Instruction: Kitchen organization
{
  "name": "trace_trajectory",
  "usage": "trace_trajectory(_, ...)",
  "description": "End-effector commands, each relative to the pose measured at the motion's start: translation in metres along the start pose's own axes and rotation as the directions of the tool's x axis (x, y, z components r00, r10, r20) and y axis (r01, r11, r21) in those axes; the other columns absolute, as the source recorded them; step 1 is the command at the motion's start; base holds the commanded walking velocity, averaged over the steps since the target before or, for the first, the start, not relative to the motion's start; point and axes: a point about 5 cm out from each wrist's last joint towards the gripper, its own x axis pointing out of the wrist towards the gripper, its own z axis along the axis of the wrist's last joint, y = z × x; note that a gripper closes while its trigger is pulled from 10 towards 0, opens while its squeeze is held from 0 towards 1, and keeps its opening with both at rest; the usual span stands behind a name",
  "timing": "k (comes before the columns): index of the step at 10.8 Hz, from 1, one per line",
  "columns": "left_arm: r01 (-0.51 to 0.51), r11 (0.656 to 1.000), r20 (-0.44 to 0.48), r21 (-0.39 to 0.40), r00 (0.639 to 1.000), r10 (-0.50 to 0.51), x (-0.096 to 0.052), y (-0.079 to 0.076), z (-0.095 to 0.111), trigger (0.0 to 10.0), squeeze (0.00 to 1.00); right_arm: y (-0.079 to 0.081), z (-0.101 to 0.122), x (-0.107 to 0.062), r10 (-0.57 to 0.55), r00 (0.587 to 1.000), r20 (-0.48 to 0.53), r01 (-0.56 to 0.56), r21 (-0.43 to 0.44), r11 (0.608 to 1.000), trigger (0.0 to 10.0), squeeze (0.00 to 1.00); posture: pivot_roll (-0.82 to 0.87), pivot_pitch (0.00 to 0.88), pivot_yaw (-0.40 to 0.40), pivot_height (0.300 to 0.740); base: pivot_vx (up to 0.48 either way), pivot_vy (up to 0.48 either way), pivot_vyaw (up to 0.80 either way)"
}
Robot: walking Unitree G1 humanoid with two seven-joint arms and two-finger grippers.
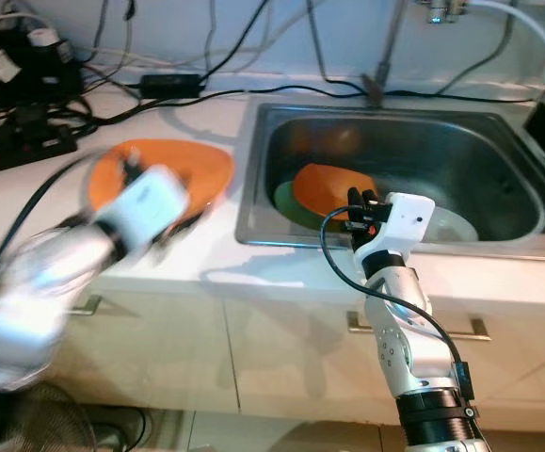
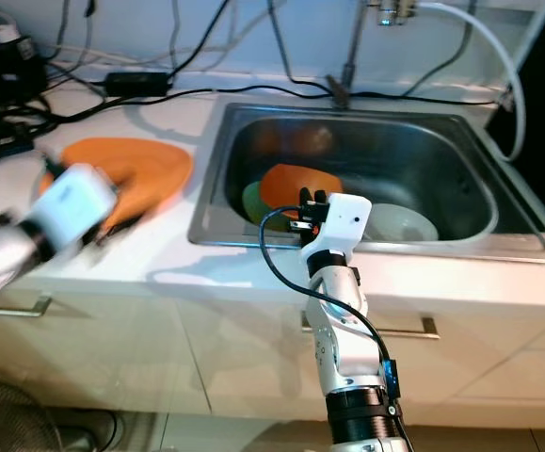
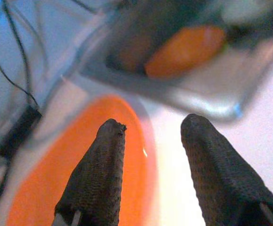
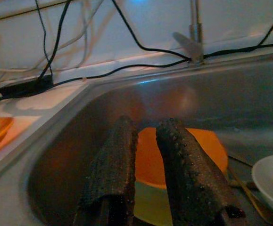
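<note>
An orange plate lies flat on the white countertop, just left of the steel sink; part of it is hidden behind a blurred arm. Inside the sink a second orange plate rests tilted on a green plate, of which only the left edge shows. A white bowl sits upright just to the right of them, near the sink's front wall.
</note>
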Motion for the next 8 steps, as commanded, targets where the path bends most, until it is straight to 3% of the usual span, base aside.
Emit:
trace_trajectory(1,0.015,1.0,0.008,0.001,1.0,-0.015,-0.005,0.002,0.004,10.0,0.0,0.006,-0.001,-0.002,0.003,1.0,-0.007,-0.003,0.028,1.0,10.0,0.0,0.0,0.0,-0.01,0.74,0.0,0.0,0.0)
trace_trajectory(3,0.035,0.999,-0.07,0.012,0.997,-0.034,-0.012,0.003,-0.011,10.0,0.0,0.006,-0.001,-0.001,0.005,1.0,-0.013,-0.004,0.034,0.999,10.0,0.0,0.0,0.0,-0.011,0.74,0.0,0.0,0.0)
trace_trajectory(6,-0.093,0.993,-0.098,0.068,0.99,0.099,0.002,0.002,-0.026,10.0,0.0,0.004,0.0,-0.001,-0.007,1.0,-0.01,0.008,0.034,0.999,10.0,0.0,-0.02,0.0,-0.003,0.74,0.0,0.0,0.0)
trace_trajectory(8,-0.098,0.989,-0.121,0.109,0.986,0.111,0.01,-0.006,-0.03,10.0,0.0,0.003,0.001,0.0,-0.017,1.0,-0.006,0.017,0.034,0.999,10.0,0.0,-0.02,0.006,0.001,0.74,0.0,0.0,0.0)
